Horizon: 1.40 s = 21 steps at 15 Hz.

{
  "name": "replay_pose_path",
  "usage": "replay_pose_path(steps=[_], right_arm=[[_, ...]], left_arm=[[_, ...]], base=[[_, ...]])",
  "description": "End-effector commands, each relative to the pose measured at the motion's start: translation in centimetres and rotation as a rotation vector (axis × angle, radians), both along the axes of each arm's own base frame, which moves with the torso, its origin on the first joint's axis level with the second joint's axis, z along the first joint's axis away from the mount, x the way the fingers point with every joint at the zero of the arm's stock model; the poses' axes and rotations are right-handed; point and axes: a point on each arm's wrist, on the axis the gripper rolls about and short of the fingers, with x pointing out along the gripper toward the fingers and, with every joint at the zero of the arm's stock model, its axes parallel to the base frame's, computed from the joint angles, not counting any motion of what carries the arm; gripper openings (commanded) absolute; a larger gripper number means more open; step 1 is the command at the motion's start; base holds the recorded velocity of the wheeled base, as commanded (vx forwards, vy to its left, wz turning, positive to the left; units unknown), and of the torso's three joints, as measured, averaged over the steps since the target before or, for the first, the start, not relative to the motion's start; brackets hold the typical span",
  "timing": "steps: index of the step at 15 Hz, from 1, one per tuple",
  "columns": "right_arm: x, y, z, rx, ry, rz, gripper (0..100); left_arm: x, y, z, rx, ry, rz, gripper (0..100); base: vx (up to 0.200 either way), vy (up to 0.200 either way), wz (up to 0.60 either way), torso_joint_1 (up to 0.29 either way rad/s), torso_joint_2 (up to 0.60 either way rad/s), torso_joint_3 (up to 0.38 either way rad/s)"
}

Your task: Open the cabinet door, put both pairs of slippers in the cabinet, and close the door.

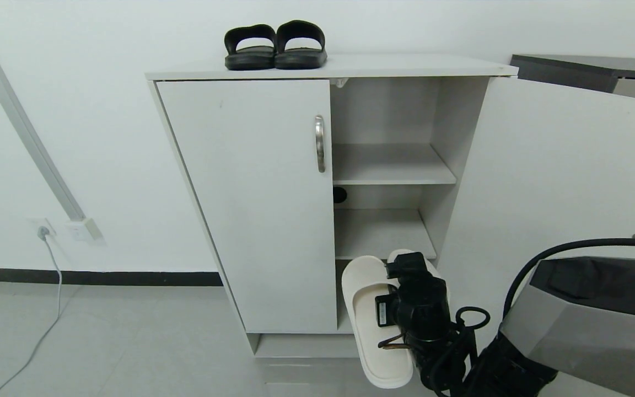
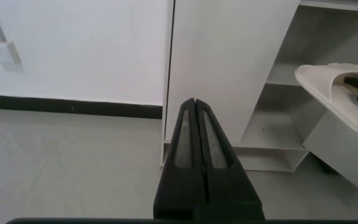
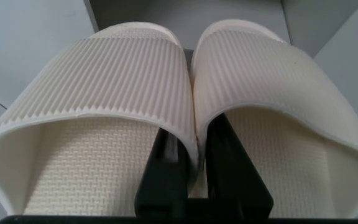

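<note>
**Head view.** The white cabinet (image 1: 328,66) has its left door (image 1: 251,204) shut, with a metal handle (image 1: 320,143) at the door's inner edge. Its right door (image 1: 560,182) stands wide open. This exposes an upper shelf (image 1: 392,165) and a middle shelf (image 1: 381,234), with a dark round hole (image 1: 339,194) in the back panel between them. The black slippers (image 1: 275,47) rest side by side on the cabinet top, above the shut door. The cream slippers (image 1: 375,320) hang in front of the cabinet's lowest opening, below the middle shelf, pinched by the right gripper (image 1: 405,270). The open door flanks that arm on the cabinet's right. On the wall left of the cabinet are a wall socket (image 1: 43,229) with a grey cable (image 1: 55,286), a wall box (image 1: 83,229), a slanting conduit (image 1: 20,116) and a black skirting (image 1: 91,275). Right of the cabinet and behind it is a grey furniture top (image 1: 571,69).

**Left wrist view.** The left gripper (image 2: 196,106) has its fingers pressed flat together. It hangs above the grey floor (image 2: 55,168), in front of the cabinet's shut door (image 2: 229,62). One cream slipper (image 2: 331,87) juts out before the open side.

**Right wrist view.** The right gripper (image 3: 194,180) has one finger inside each cream slipper (image 3: 135,81). The fingers clamp the two adjoining strap walls together, beneath the ribbed straps. What lies beyond the toes cannot be made out with certainty.
</note>
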Motion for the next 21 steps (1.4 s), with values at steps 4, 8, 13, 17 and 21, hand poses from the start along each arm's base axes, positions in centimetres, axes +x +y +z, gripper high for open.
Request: replay_pose_path(steps=[4, 8, 13, 17, 21], right_arm=[[0.4, 0.4, -1.2, -0.022, 0.015, 0.001, 0], [0.6, 0.5, -1.1, -0.016, 0.007, 0.0, 0], [0.5, 0.7, -0.7, -0.013, -0.018, 0.006, 0], [0.2, 0.5, 0.3, -0.002, -0.08, 0.005, 0], [0.5, -0.1, 1.3, -0.017, -0.224, -0.009, 0]], left_arm=[[0.0, 0.0, 0.0, 0.0, 0.001, -0.002, 0], [0.0, 0.0, 0.0, 0.0, 0.001, -0.002, 0], [0.0, 0.0, 0.0, 0.0, 0.001, -0.002, 0], [0.0, 0.0, 0.0, 0.002, 0.001, -0.001, 0], [0.0, 0.0, 0.0, 0.002, 0.001, -0.001, 0]], base=[[0.0, 0.0, 0.0, 0.0, 0.0, 0.0], [0.0, 0.0, 0.0, 0.002, 0.0, -0.146], [0.0, 0.0, 0.0, 0.001, 0.01, -0.193], [0.0, 0.0, 0.0, 0.001, 0.0, -0.172], [0.0, 0.0, 0.0, 0.0, 0.0, 0.0]])
